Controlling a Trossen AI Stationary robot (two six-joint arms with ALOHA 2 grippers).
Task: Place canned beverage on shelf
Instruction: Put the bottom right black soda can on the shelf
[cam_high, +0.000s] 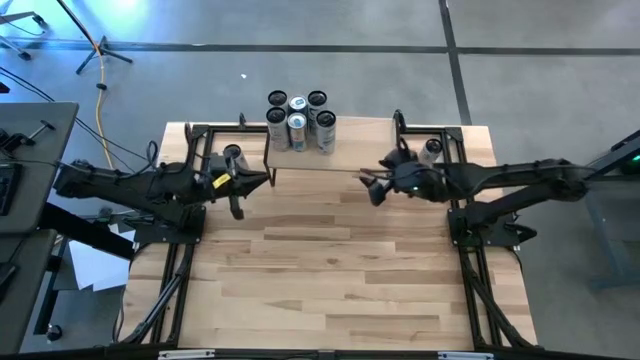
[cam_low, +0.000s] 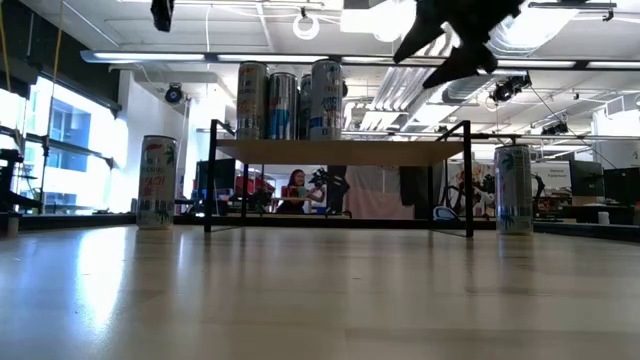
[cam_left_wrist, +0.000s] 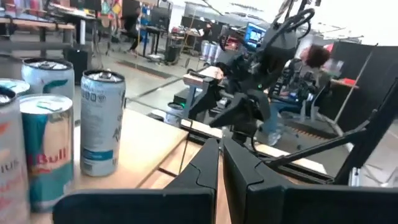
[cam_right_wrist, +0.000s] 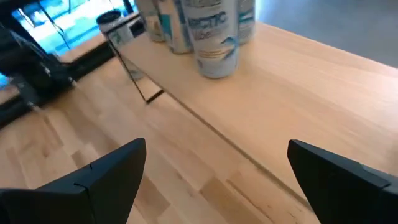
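Light-wood shelf (cam_high: 345, 150) bearing cans (cam_high: 298, 121)

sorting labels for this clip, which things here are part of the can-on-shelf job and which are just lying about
Part of the job:
- shelf
- cluster of cans on the shelf
- can by the left arm, on the table
- can by the right arm, on the table
- right gripper, open, empty
- left gripper, shut, empty

Lying about:
- yellow cable on the floor
- person in the room behind

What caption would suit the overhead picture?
Six cans cluster on the shelf while the shut left gripper and open right gripper hover in front.
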